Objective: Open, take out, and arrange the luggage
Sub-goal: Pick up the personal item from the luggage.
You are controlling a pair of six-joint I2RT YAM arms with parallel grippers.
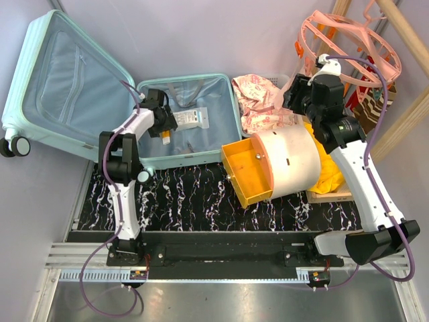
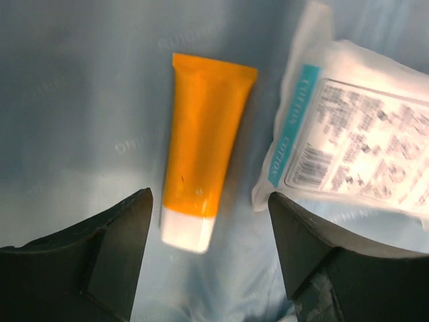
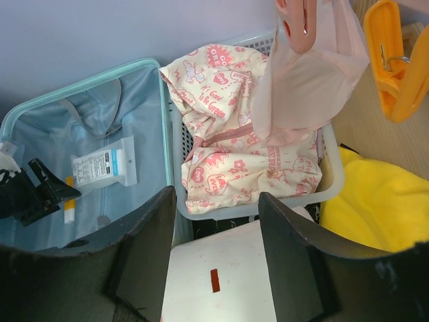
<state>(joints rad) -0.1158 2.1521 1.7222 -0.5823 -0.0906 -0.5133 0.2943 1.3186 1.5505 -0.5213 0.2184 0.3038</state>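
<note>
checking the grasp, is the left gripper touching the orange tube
Apart. Left wrist view shows bare lining between the tube and the open left gripper on both sides.

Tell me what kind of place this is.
Likely a robot test bench staged as a home unpacking corner: an open mint suitcase, a white basket of printed clothes, and a pink round drying hanger.

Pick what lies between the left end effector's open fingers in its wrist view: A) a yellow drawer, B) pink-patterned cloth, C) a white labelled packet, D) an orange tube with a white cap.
D: the orange tube lies on the luggage lining, framed by the left end effector, while the white packet sits off to one side.
</note>
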